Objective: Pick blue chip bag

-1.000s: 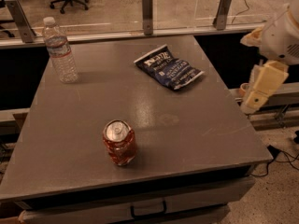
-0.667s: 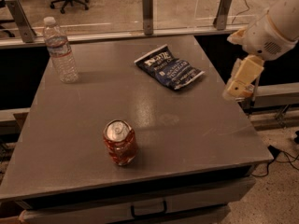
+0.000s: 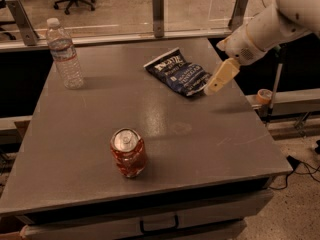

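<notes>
The blue chip bag (image 3: 179,73) lies flat on the far right part of the grey table (image 3: 100,134). It is dark navy with white lettering. My gripper (image 3: 219,79) comes in from the upper right on a white arm. Its cream fingertips hang just right of the bag's right edge, a little above the table. It holds nothing.
A clear plastic water bottle (image 3: 65,54) stands at the table's far left. A red soda can (image 3: 128,152) stands upright near the front middle. A glass barrier with metal posts (image 3: 158,6) runs along the back edge. A roll of tape (image 3: 264,96) sits on a ledge at the right.
My gripper has moved left and inward from beyond the table's right edge to just beside the bag. The bag, can and bottle have not moved.
</notes>
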Controlling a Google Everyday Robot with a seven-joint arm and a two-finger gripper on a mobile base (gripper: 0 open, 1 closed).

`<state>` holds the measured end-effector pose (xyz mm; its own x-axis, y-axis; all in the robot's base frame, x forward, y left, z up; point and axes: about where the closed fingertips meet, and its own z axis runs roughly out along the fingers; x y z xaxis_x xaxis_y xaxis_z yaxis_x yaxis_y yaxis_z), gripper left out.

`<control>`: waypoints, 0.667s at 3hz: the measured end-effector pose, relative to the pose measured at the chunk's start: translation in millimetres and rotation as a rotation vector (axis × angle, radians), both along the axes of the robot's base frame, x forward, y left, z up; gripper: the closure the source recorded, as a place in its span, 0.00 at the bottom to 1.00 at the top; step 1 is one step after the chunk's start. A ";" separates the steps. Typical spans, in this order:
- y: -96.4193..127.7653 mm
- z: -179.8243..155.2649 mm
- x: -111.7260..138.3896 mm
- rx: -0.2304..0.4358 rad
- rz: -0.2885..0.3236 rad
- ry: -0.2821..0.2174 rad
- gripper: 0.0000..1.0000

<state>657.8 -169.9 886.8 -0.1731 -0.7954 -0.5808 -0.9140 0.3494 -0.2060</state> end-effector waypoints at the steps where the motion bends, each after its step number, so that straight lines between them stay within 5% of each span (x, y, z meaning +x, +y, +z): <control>1: 19.0 -23.2 28.7 0.079 -0.032 0.042 0.00; 2: 26.7 -50.4 45.8 0.127 -0.086 0.109 0.19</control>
<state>703.6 -143.2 836.4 -0.3050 -0.6963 -0.6497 -0.8942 0.4441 -0.0561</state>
